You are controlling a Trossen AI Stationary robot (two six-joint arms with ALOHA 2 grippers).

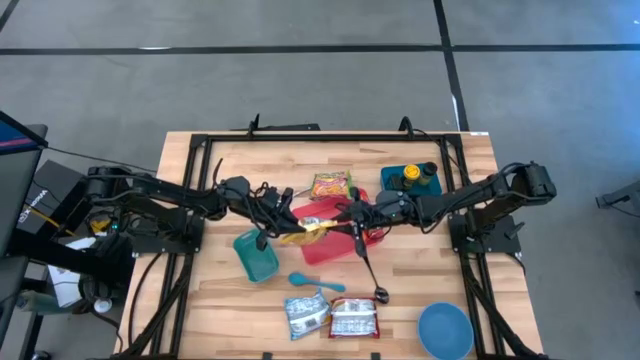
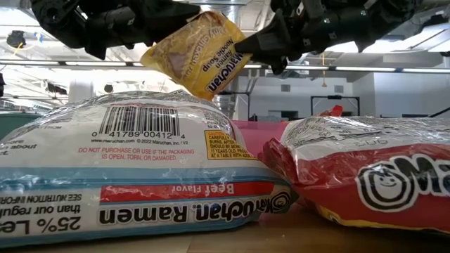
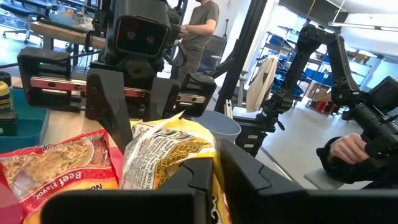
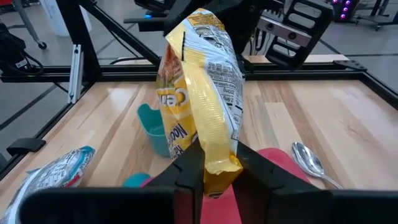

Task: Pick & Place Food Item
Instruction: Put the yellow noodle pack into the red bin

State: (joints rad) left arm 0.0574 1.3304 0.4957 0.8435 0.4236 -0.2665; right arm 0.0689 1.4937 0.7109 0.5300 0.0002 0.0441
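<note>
Yellow noodle soup packet [image 4: 202, 87] hangs above the red tray [image 1: 330, 245], clenched at one end by left end effector [image 3: 214, 171], with right end effector's fingers around the other end, not yet closed

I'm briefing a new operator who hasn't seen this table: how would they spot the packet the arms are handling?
Look at the middle of the wooden table, above the red tray. There the yellow chicken noodle soup packet hangs in the air, pinched by the left gripper, with the right gripper's fingers around its other end, not yet closed. Every other noodle packet lies flat; this one is yellow and lifted.
</note>
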